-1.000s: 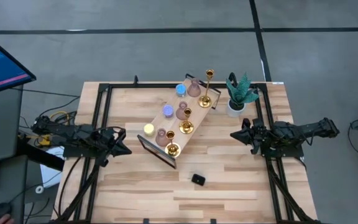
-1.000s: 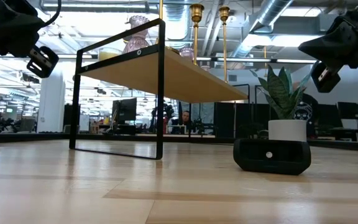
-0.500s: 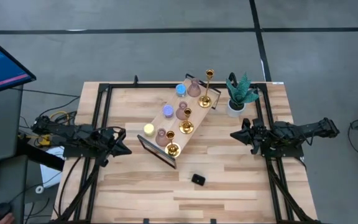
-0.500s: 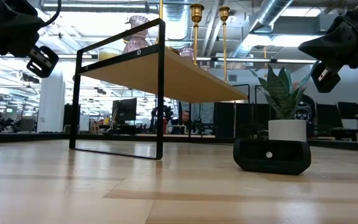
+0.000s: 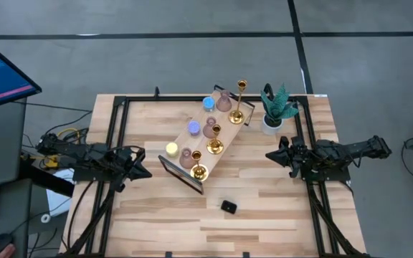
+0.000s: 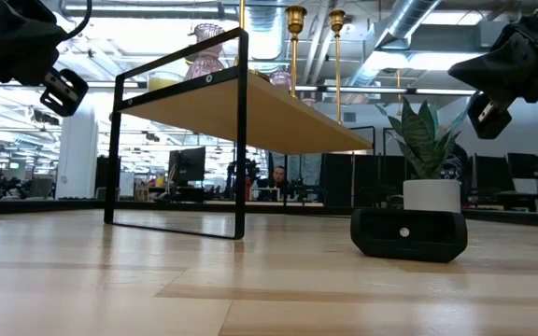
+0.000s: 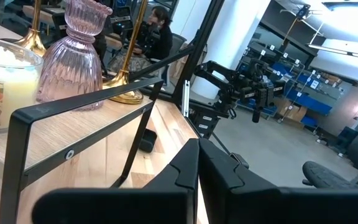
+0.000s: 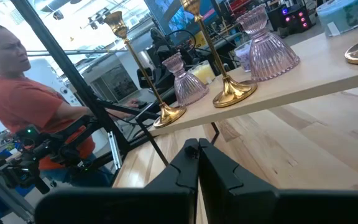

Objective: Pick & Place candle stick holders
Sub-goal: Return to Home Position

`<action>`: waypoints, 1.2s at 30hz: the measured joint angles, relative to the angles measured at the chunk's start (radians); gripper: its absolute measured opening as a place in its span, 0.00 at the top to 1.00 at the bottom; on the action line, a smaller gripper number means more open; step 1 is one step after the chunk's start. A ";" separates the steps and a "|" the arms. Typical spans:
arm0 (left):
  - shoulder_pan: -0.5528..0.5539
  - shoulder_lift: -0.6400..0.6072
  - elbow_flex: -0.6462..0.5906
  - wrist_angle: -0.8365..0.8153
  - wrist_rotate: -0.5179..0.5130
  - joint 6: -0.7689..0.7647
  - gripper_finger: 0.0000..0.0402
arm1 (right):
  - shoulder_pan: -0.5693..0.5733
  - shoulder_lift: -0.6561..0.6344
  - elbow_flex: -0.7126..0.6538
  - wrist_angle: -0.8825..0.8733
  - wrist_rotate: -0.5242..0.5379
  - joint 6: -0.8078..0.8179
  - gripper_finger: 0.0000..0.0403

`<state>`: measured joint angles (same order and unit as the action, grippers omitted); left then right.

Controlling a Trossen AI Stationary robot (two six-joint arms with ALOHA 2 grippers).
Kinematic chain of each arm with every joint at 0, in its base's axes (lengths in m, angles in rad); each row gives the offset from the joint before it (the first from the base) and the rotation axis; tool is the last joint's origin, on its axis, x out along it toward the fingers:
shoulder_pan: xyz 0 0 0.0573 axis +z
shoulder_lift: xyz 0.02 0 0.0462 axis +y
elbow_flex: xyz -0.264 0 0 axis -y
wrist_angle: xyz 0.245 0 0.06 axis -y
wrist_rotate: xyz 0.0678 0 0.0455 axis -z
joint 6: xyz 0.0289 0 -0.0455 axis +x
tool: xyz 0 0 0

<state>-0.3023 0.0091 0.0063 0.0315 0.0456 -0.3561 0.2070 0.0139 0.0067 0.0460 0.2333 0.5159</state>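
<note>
Atop shelf (image 5: 201, 116), 9 holders (image 5: 210, 130), between both jaws

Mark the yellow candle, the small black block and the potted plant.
yellow candle (image 5: 171, 149), high view, centre of its round top.
small black block (image 5: 228, 207), high view, middle of its top face.
potted plant (image 5: 278, 102), high view, on its green leaves.

Here's a robotics lab, open-plan and industrial. Bare ducts (image 6: 418, 37) and pipes run overhead, dark monitors (image 6: 191, 165) line the back, and a person (image 6: 279, 177) sits at a desk there. Blue storage bins (image 7: 294, 68) stack up beyond an office chair (image 7: 331, 177). The wooden table (image 5: 278, 215) stands on grey concrete floor (image 5: 192, 64) with black tape lines (image 5: 296, 29).
</note>
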 joint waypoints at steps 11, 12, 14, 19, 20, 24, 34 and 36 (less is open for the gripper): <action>0.000 0.000 0.000 0.004 0.000 0.000 0.98 | 0.000 0.000 0.000 0.000 0.000 0.000 1.00; 0.000 0.000 0.000 0.006 0.000 0.000 0.97 | 0.000 0.000 0.000 0.000 0.000 0.000 1.00; 0.000 0.000 0.000 0.007 0.000 0.000 0.98 | 0.000 0.000 0.000 0.000 0.000 0.000 1.00; 0.000 0.000 0.000 0.011 0.000 0.000 0.98 | 0.000 0.000 0.000 0.000 0.000 0.000 1.00; 0.000 0.000 0.000 0.012 0.000 0.000 0.98 | 0.000 0.000 0.000 0.000 0.000 0.000 1.00; 0.000 0.000 0.000 0.014 0.000 0.000 0.98 | 0.000 0.000 0.000 0.000 0.000 0.000 1.00; 0.000 0.000 0.000 0.015 0.000 0.000 0.98 | 0.000 0.000 0.000 0.000 0.000 0.000 1.00; 0.000 0.000 0.000 0.015 0.000 0.000 0.98 | 0.000 0.000 0.000 0.000 0.000 0.000 1.00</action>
<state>-0.3027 0.0093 0.0063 0.0463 0.0456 -0.3561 0.2070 0.0139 0.0067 0.0460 0.2329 0.5159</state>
